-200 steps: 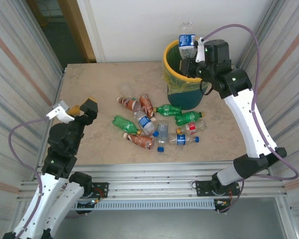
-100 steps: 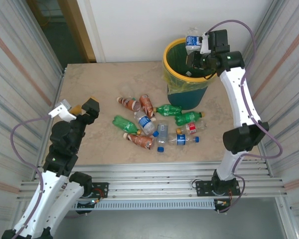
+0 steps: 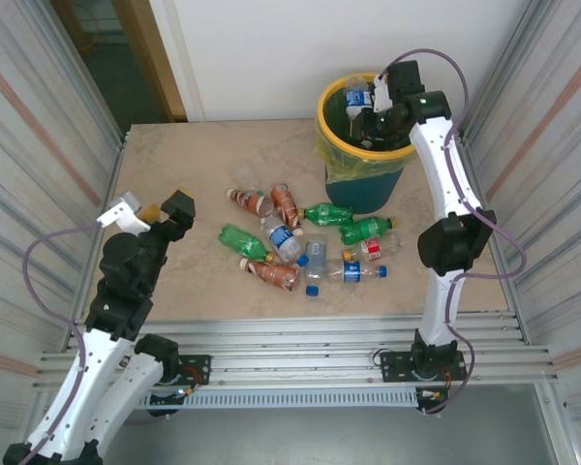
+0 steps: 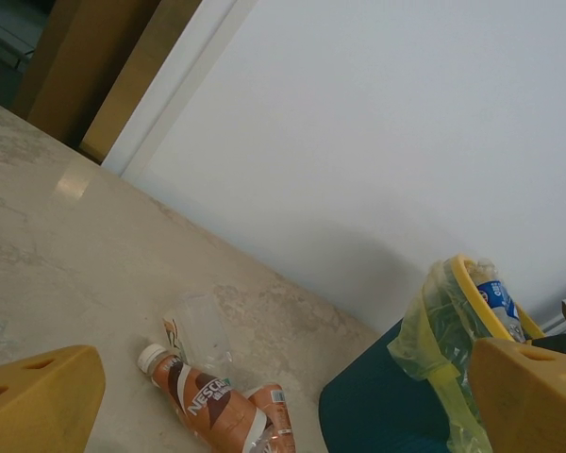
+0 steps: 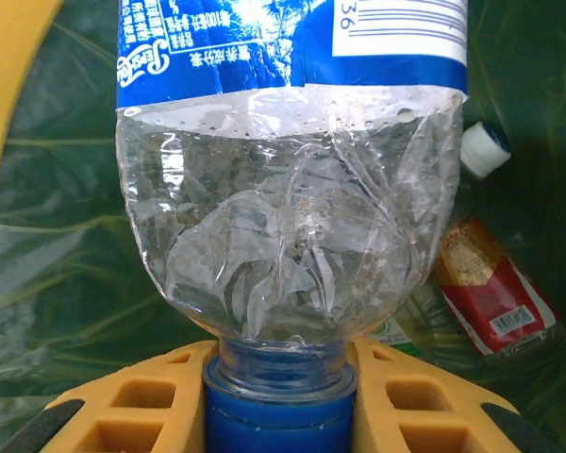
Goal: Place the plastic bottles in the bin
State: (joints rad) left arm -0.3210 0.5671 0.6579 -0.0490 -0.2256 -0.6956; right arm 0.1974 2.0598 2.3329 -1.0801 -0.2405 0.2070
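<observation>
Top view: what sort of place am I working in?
Probably a lab test cell: a stone-look table walled by ribbed metal panels, a metal rail at its near edge, bottles beside a bin.

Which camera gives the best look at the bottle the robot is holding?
The right wrist view: the bottle is close up, crumpled, blue-labelled, neck pinched in the right gripper. The top view shows it small over the bin; the left wrist view catches its label past the rim.

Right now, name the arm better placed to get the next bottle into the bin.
Right. The right gripper is shut on the blue-labelled bottle over the bin; it likely only needs to release. The left gripper is open and empty, far across the table.
</observation>
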